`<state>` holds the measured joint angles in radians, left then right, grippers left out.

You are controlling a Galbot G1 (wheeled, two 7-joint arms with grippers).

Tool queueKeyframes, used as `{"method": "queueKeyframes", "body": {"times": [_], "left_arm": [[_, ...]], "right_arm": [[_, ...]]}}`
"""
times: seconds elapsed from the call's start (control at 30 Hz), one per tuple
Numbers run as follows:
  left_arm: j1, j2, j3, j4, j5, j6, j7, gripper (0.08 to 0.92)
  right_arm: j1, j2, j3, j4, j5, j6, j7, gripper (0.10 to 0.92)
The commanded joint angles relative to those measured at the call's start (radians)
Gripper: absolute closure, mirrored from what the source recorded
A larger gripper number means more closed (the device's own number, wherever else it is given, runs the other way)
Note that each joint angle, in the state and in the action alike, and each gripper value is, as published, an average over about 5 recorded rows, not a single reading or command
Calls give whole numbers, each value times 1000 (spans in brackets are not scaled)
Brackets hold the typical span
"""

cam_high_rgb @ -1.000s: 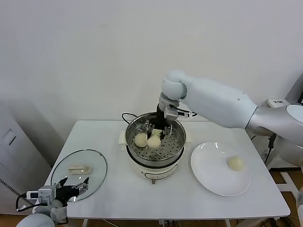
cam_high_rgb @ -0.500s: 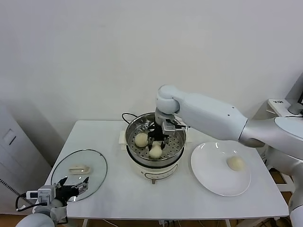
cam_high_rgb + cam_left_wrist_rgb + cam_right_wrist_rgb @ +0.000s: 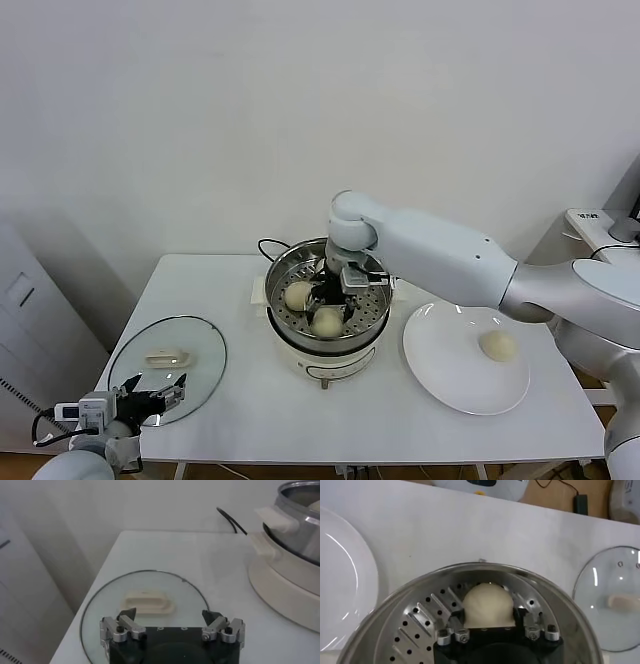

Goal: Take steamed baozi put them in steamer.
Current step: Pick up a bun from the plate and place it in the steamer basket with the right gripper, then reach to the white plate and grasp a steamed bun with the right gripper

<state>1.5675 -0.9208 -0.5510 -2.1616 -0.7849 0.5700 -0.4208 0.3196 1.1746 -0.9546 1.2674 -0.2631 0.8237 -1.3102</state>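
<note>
Your right gripper (image 3: pixel 330 303) sits down in the steamer (image 3: pixel 372 262), fingers apart around a bun (image 3: pixel 487 605) directly between them, so lift straight up.

The right arm reaches in from the right side, its thick white forearm stretched across and slightly upward in the picture toward the middle of the scene. Its wrist bends down so the right pincer (image 3: pixel 331 303) points straight below it. In the right wrist view the right pincer (image 3: pixel 489 621) has its two dark fingers spread apart. The left arm stays low at the near left corner, with the left pincer (image 3: pixel 160 397) slanting down and forward; its fingers (image 3: pixel 126 621) stand wide apart.
</note>
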Motion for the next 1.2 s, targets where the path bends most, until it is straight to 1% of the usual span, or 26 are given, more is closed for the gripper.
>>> {"method": "queueKeyframes", "body": {"times": [0.03,0.17,0.3,0.5,0.67,0.87,1.2], "left_arm": [[0,0,-2,0,0,1,0,177],[1,0,-5,1,0,1,0,177],[4,0,-11,4,0,-2,1,177],[9,-5,-20,0,0,-2,0,177],[9,-7,-25,-1,0,-1,-1,177],[10,-9,-26,-1,0,0,-1,177],[4,-17,-23,-3,2,7,-9,177]], "right_arm": [[63,-14,68,-45,13,26,-8,211],[146,-57,76,-135,117,-47,-31,203],[212,-110,70,-268,206,-156,-70,203],[242,-162,61,-486,249,-278,-134,203],[221,-217,60,-590,262,-334,-173,203],[163,-285,74,-624,251,-366,-184,203],[-26,-398,161,-570,205,-380,-151,203]]}}
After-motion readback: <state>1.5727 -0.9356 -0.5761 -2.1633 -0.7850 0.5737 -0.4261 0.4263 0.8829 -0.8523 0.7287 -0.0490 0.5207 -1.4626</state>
